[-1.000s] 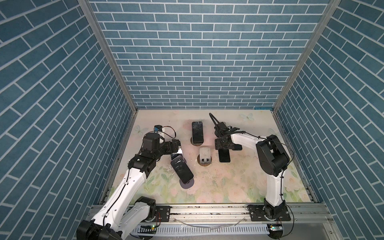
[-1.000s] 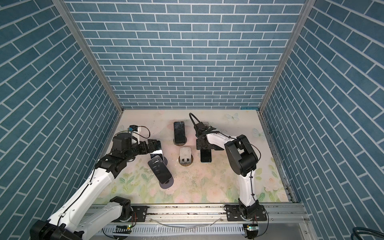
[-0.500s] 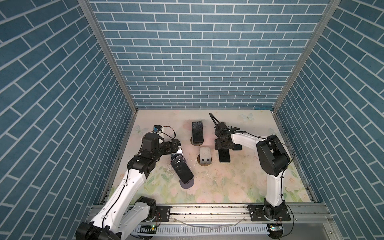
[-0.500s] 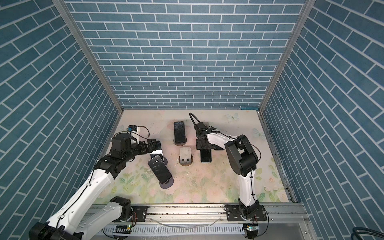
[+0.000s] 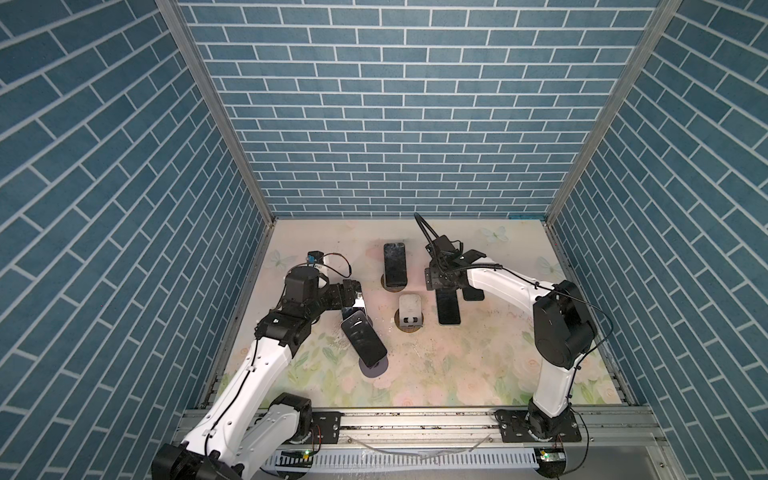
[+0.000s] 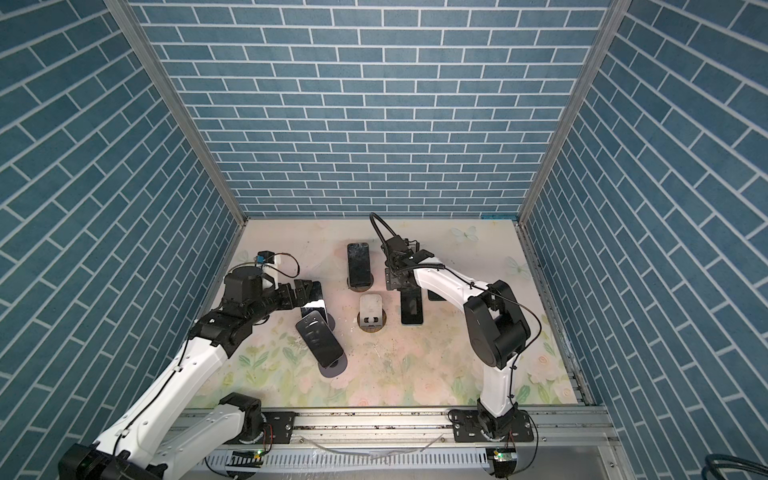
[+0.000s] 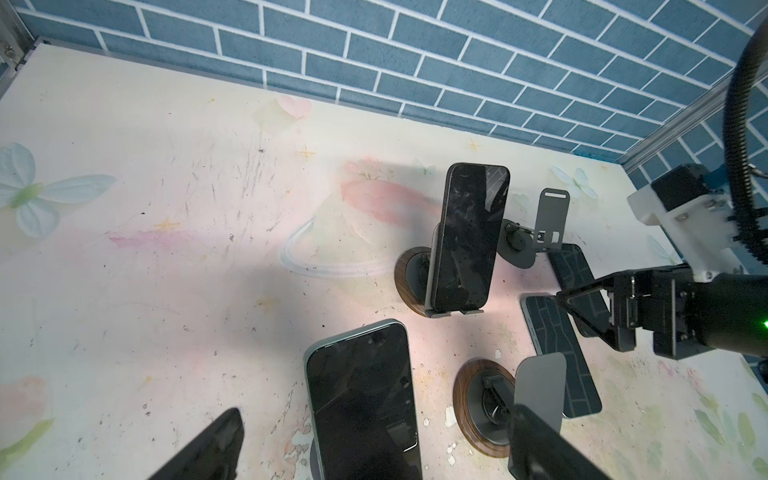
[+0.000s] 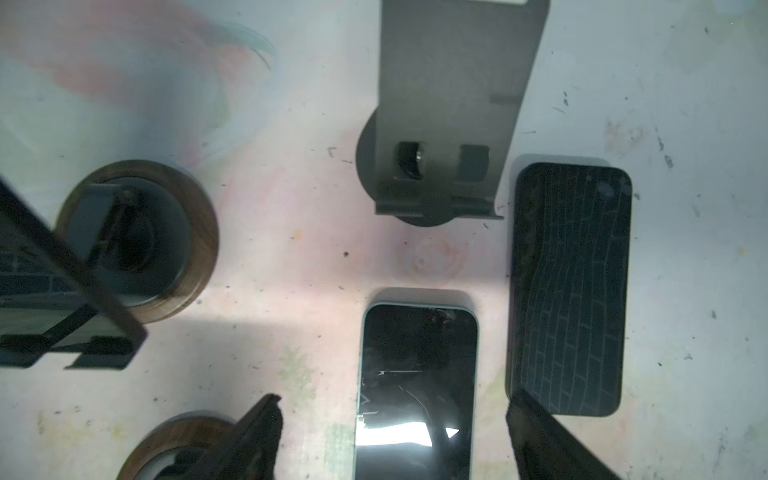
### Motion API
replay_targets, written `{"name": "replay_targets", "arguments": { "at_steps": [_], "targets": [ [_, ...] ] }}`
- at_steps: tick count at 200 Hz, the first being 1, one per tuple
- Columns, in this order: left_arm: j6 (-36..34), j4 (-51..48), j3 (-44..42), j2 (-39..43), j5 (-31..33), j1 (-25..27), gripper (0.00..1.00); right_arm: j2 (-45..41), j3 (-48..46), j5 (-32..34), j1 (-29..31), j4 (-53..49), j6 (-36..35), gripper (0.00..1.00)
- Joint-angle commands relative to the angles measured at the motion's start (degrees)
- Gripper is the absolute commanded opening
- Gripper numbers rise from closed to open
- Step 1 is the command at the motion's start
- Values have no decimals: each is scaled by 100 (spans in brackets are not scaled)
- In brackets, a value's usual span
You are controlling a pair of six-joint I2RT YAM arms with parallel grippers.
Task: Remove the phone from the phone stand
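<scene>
Three dark phones rest on stands. One phone [image 5: 363,337] [image 6: 320,338] leans on a round-based phone stand [image 5: 374,366] at the left. My left gripper [image 5: 353,305] [image 7: 374,453] is open around its upper end [image 7: 361,399], with a gap on each side of the phone. Another phone [image 5: 395,266] [image 7: 469,237] stands on a wood-based stand [image 7: 409,274] at the back centre. My right gripper [image 5: 446,291] [image 8: 392,440] hangs open over a phone [image 8: 415,386] [image 5: 448,309] that lies flat on the table, its fingers clear of the phone's edges.
An empty stand [image 5: 410,309] [image 7: 540,382] on a wooden base sits in the middle. A second flat phone [image 8: 569,286] lies beside the first, next to an empty grey stand [image 8: 449,104] [image 7: 548,224]. Blue brick walls close in three sides of the floral table [image 5: 457,374].
The right gripper's jaws have spread wider over the flat phone. The right gripper has risen, while the left arm and all the phones stay about where they were.
</scene>
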State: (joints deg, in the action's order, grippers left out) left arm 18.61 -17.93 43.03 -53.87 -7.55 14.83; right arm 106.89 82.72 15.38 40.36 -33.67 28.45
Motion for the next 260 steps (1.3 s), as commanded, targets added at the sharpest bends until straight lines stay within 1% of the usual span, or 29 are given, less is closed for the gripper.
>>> {"name": "replay_targets", "arguments": {
  "at_steps": [1, 28, 60, 126, 149, 170, 207, 260],
  "targets": [
    [-60, 48, 21, -59, -22, 20, 100, -315, 295, 166, 170, -223, -74, 88],
    [-51, 96, 26, -70, -9, 20, 100, -285, 459, -4, 368, -206, -138, 89],
    [-34, 125, 30, -67, -3, 20, 100, -174, 568, -434, 550, -162, -104, 90],
    [-84, 79, -22, -27, 61, 20, 100, 75, 550, -977, 900, -158, 311, 92],
    [-79, 105, -44, -23, 38, 20, 100, 180, 560, -961, 1050, -207, 504, 92],
    [-59, 106, -75, 20, 9, 20, 100, 268, 570, -743, 1162, -362, 662, 92],
    [-54, 88, -163, 143, 43, 20, 100, 357, 507, -711, 1208, -452, 870, 92],
    [-46, 46, -217, 250, 74, 18, 100, 548, 457, -900, 1249, -465, 1035, 83]
  ]
}}
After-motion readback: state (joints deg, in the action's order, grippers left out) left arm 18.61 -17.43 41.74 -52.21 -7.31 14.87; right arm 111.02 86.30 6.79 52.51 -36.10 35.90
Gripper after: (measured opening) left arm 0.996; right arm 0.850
